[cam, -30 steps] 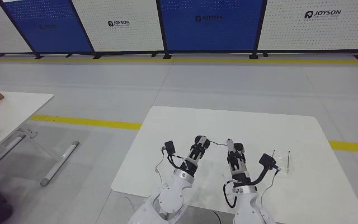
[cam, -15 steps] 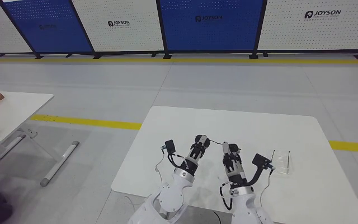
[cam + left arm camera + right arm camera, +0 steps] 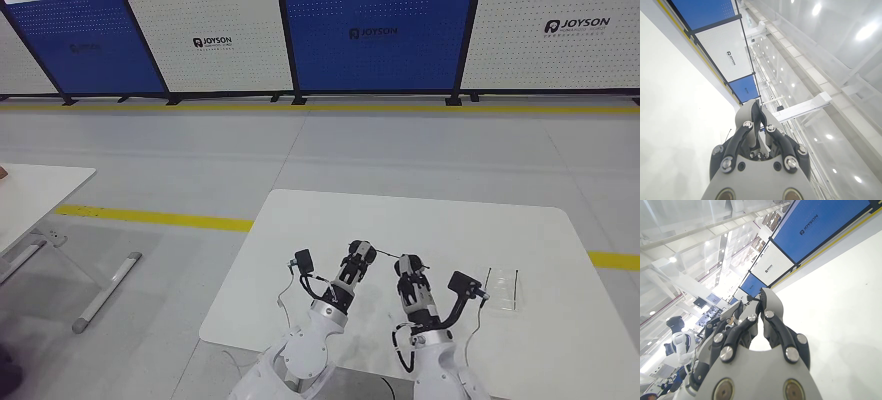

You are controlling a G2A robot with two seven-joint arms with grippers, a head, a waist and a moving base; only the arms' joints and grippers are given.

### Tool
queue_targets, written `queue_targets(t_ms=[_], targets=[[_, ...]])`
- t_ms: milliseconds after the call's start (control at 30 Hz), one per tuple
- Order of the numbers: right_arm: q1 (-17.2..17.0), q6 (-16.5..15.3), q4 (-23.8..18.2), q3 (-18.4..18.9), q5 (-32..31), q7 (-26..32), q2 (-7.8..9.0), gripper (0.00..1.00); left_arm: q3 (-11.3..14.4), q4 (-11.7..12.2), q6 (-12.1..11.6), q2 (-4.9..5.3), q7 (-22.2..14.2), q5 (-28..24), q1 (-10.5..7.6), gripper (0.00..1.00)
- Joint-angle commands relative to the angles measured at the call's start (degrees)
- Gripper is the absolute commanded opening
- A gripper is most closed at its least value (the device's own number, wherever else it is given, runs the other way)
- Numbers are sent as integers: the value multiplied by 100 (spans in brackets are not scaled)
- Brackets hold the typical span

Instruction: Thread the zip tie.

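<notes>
A thin black zip tie (image 3: 383, 253) spans the short gap between my two grippers above the near part of the white table (image 3: 450, 225). My left gripper (image 3: 362, 248) is shut on one end of it; in the left wrist view its fingertips (image 3: 759, 106) are pressed together with a sliver of black strap at the tips. My right gripper (image 3: 403, 262) is shut on the other end. In the right wrist view the tie's small head (image 3: 750, 297) sticks out beside the closed tips of that gripper (image 3: 761, 294), with the left gripper (image 3: 734, 308) close behind it.
A clear plastic box (image 3: 503, 288) sits on the table to the right of the right arm. Another white table (image 3: 30, 195) stands off to the left across bare floor. Blue and white panels line the back.
The right arm has shifted left, bringing its gripper closer to the left gripper and shortening the span of zip tie between them. The left arm has stayed put.
</notes>
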Motion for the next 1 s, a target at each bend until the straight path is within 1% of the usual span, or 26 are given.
queue_targets(t_ms=[0,233,567,633,767,967], targets=[[13,-3,17,-11,21,27,-2,0,5,-8,-3,-2,-18,1,5,0],[98,-122,82,2,411,337,-8,0,20,-42,3,-7,-92,-32,34,0],[258,-464,277,8,691,865,15,0,-23,-75,24,-4,-165,-65,89,0],[258,-487,284,25,684,849,21,0,-49,-70,30,-2,-132,-37,94,0],[235,-430,264,52,675,717,24,0,-79,-63,47,-3,-96,-25,100,0],[204,-309,239,19,364,435,26,0,-79,-36,189,6,-192,130,105,0]])
